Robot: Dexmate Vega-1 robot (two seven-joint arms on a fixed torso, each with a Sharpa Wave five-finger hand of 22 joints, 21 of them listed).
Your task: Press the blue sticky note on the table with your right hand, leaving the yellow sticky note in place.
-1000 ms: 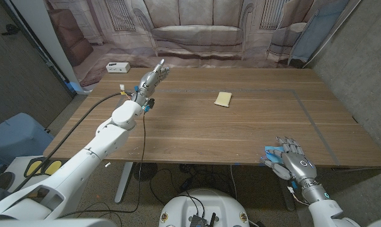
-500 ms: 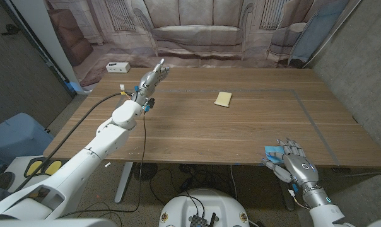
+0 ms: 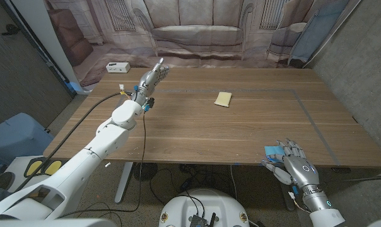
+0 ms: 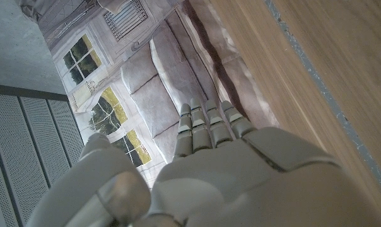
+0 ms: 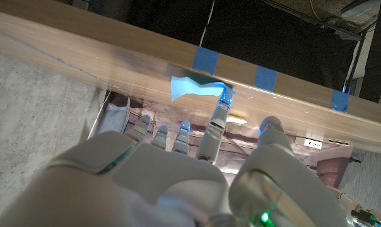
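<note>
The blue sticky note [image 3: 273, 152] lies at the table's front edge on the right, and in the right wrist view the blue sticky note [image 5: 194, 86] lies inside that edge with a curled side. My right hand [image 3: 296, 167] hangs at the edge just off the table, fingers spread; one fingertip [image 5: 224, 98] reaches the note's corner. The yellow sticky note [image 3: 223, 98] sits alone at the far middle of the wooden table [image 3: 228, 132]. My left hand [image 3: 151, 78] is raised over the far left corner, fingers straight, holding nothing; the left hand [image 4: 209, 170] shows the same.
A white box [image 3: 117, 67] stands on the table's far left corner. Blue tape strips [image 5: 263, 77] mark the table's front edge. A black cable [image 3: 144, 135] trails along my left arm. A printed sofa backdrop [image 3: 197, 31] closes the far side.
My right hand has drawn back toward the table's front edge, uncovering more of the blue note. The left arm and the yellow note have not moved.
</note>
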